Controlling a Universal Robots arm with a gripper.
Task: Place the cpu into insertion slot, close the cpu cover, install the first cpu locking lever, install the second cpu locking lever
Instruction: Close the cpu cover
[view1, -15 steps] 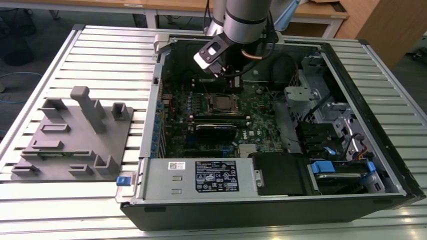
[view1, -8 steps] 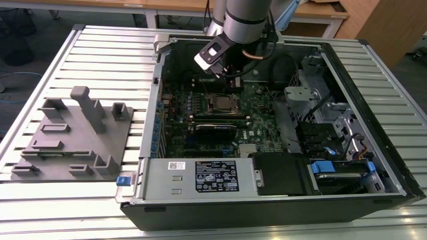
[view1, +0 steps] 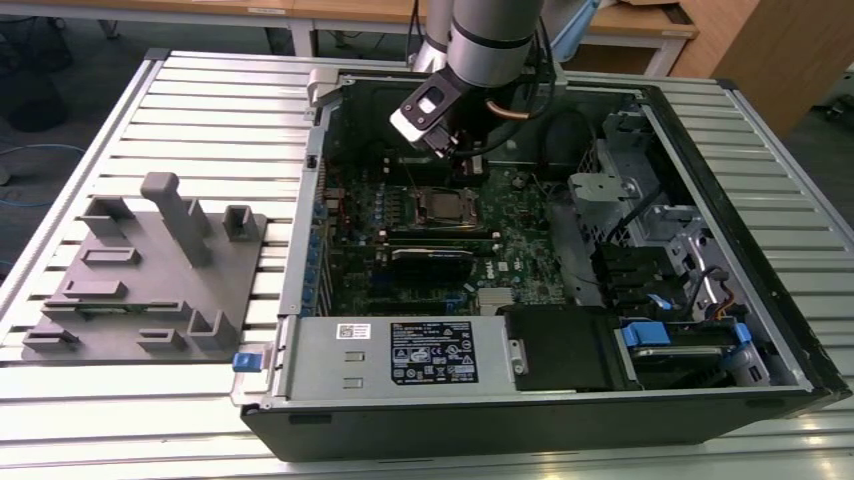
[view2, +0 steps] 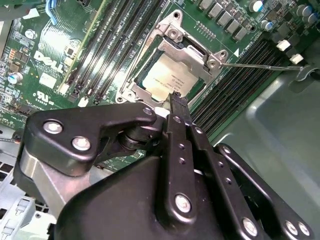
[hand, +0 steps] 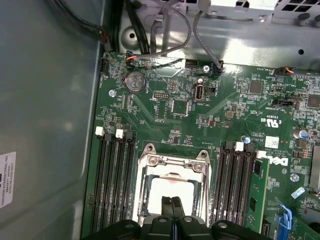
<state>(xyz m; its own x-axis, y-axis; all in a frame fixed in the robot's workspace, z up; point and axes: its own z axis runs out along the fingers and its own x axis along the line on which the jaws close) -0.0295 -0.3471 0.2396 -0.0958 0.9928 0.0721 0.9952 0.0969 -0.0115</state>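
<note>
A slatted desk (view1: 200, 100) carries an open computer case (view1: 534, 425), with the green circuit board (view1: 523, 240) lying flat inside it. The arm (view1: 489, 30) reaches down into the case and hangs the claw (view1: 458, 152) over the board's upper middle, right above the insertion slot (view1: 419, 205).

In both wrist views the claw (view2: 175, 100) (hand: 172, 201) is closed, its two tips pressed together and gripping nothing. They hover over one edge of the socket. I cannot tell whether they touch it.

The cpu cover (view2: 192, 49) lies down over the socket, and the cpu (view2: 167, 80) sits in it, its pale top showing through the cut-out. So placing and covering look done, and the work stands at the locking levers.

One thin lever (view2: 260, 64) juts sideways over the memory slots (view2: 235, 85) and looks unlatched. Latching it calls for the closed tips to bear squarely on that narrow rod, since it gives little to press against and a slip would land on the board.
</note>
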